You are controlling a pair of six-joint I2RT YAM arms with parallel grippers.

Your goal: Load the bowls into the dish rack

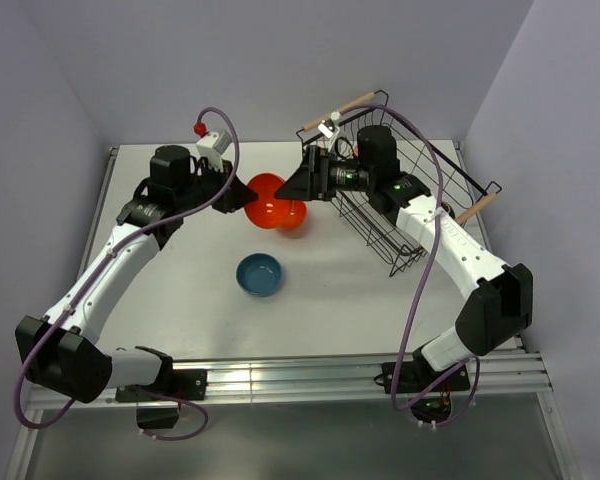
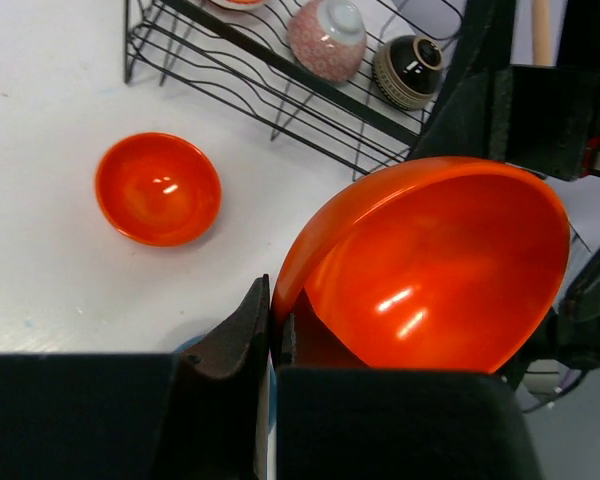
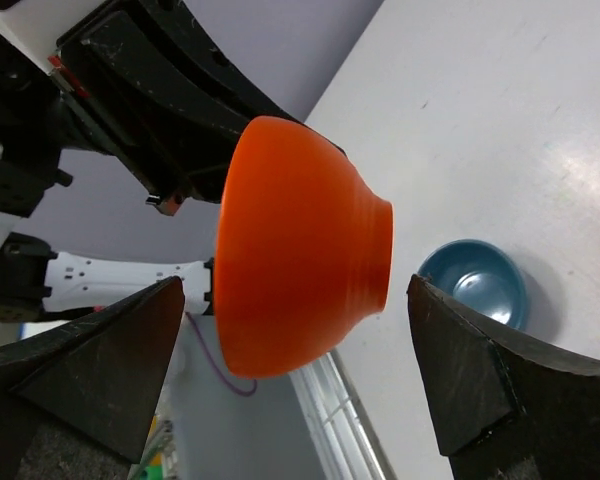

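My left gripper is shut on the rim of a plain orange bowl and holds it tilted above the table; the rim is pinched between its fingers in the left wrist view, where the bowl fills the right half. My right gripper is open just right of that bowl; in the right wrist view the bowl hangs between its spread fingers without touching them. A second orange bowl and a blue bowl sit on the table. The dish rack stands at the right.
In the rack lie an orange-and-white patterned bowl and a dark brown bowl; another bowl shows only as a sliver at the top edge. The rack's wooden handles stick out at its ends. Walls close off the back and sides.
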